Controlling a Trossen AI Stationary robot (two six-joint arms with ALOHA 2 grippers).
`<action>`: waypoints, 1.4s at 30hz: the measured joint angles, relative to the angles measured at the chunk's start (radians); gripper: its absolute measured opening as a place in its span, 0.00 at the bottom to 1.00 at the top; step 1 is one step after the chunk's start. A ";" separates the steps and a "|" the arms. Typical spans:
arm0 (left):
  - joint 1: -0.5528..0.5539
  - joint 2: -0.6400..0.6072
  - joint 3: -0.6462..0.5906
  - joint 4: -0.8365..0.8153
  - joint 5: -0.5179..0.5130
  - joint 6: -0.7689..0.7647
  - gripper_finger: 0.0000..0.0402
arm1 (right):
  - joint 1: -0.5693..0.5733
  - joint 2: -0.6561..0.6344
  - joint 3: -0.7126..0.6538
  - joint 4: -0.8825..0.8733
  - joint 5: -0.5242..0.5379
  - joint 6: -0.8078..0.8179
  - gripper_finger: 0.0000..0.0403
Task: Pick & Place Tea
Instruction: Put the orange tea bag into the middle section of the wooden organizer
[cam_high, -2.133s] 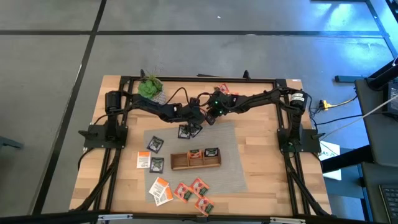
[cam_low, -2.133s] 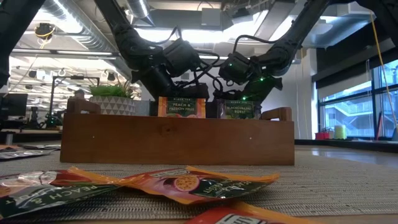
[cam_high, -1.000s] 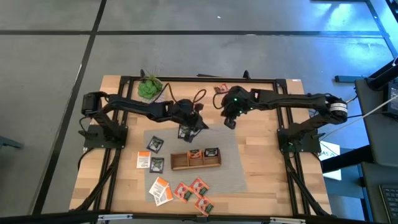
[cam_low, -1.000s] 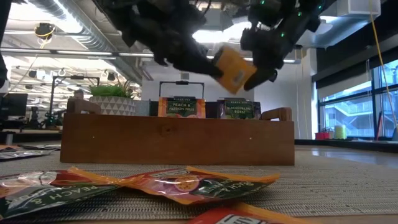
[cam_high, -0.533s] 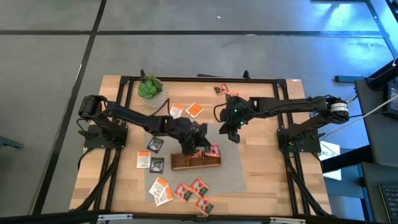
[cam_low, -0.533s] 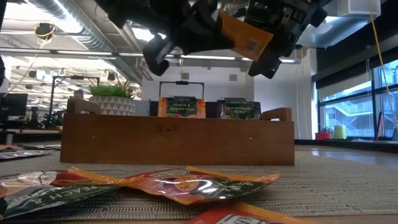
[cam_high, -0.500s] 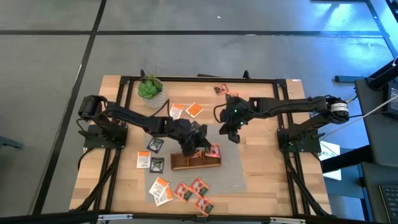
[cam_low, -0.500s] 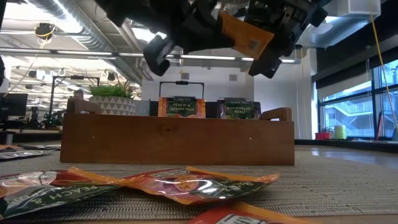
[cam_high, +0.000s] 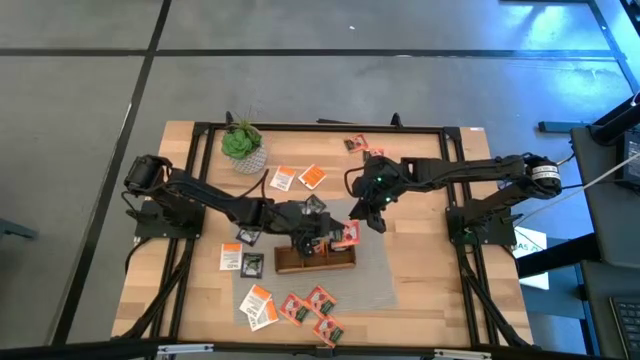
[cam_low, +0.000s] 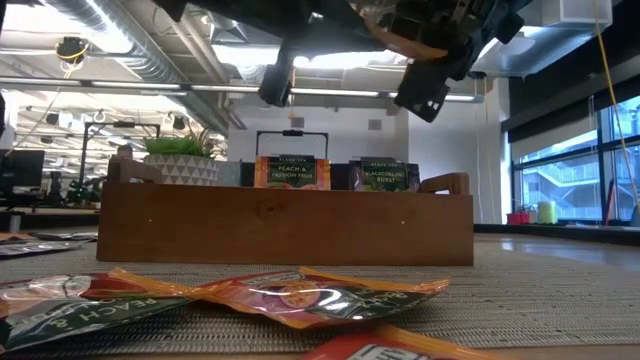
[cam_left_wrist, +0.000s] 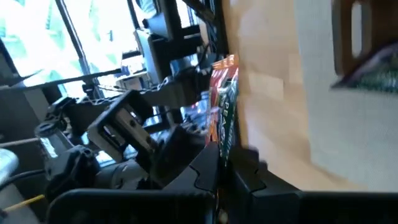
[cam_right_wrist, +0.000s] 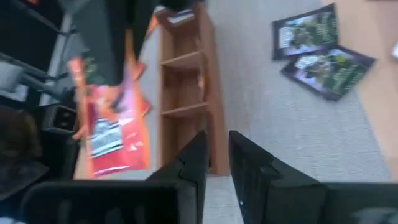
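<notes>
left gripper now higher over tray, clamped on flat red-orange sachet; right gripper slightly apart

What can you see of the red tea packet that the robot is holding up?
The small flat red-and-orange tea sachet looks like shiny foil, with a white label and a pinkish patch. The left end effector, shut, pinches its edge and holds it in the air above the right end of the long brown wooden tray. Nothing else touches it. The right end effector hovers close beside it.
</notes>
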 joint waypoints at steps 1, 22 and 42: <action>0.000 0.000 0.000 -0.004 -0.012 0.027 0.02 | 0.000 0.000 0.000 0.000 -0.012 0.008 0.21; -0.064 0.000 0.000 -0.002 -0.037 0.081 0.02 | -0.073 0.000 0.058 -0.008 -0.322 0.071 0.58; -0.063 0.001 0.000 0.036 -0.110 0.260 0.02 | 0.040 0.000 0.058 0.008 -0.197 0.103 0.42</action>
